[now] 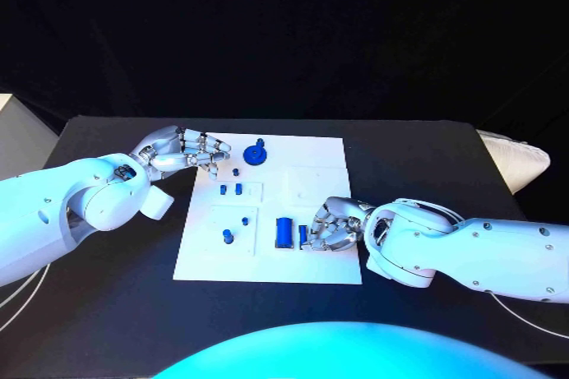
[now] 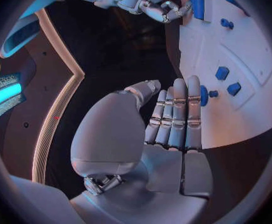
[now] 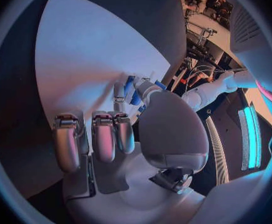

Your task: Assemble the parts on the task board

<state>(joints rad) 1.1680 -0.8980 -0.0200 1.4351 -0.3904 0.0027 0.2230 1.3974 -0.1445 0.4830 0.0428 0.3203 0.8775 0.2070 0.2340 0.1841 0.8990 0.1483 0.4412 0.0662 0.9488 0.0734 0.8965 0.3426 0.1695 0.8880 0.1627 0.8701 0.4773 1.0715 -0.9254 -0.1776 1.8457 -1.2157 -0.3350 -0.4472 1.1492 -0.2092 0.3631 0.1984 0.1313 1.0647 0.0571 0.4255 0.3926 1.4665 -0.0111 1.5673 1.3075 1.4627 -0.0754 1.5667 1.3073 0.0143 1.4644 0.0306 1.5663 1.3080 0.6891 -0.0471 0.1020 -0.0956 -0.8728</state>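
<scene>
The white task board (image 1: 320, 260) lies mid-table. A long blue block (image 1: 284, 233) lies on its near part. My right hand (image 1: 330, 226) is curled near the block's right side; in the right wrist view the thumb and a finger of my right hand (image 3: 123, 129) close on the slim blue piece beside the block (image 3: 131, 90). My left hand (image 1: 184, 152) hovers tilted over the board's far left corner with its fingers partly open and nothing in it. Beside it stands a round blue part (image 1: 256, 154). In the left wrist view my left hand (image 2: 167, 119) partly hides the round blue part (image 2: 204, 94).
Small blue pieces sit on the board's left half: a pair (image 1: 230, 188), one farther back (image 1: 236, 173), and two nearer (image 1: 246, 221) (image 1: 228, 236). A pale raised square (image 1: 314, 182) lies right of them. Black table (image 1: 118, 297) surrounds the board.
</scene>
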